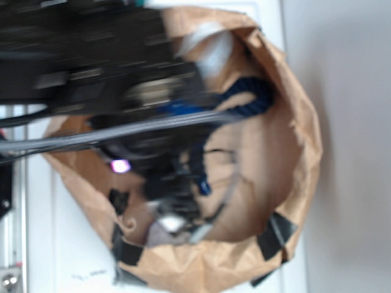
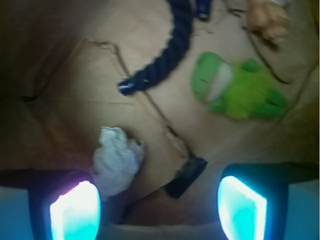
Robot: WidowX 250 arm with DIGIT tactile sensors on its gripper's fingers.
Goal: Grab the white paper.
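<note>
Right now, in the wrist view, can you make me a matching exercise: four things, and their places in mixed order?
Things:
1. white paper
2. green plush toy
3. dark blue rope
4. gripper

Places:
A. upper right, lying on the brown paper bag
B. bottom edge, fingers apart
C. top centre, curving down to the left
D. lower left, beside the left finger

Pairs: 1-D, 2-A, 3-C, 4-B

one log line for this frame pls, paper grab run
phase: approach | gripper: jaws open, empty | white paper: loose on bag floor, by left finger | nearby: green plush toy, blue rope
</note>
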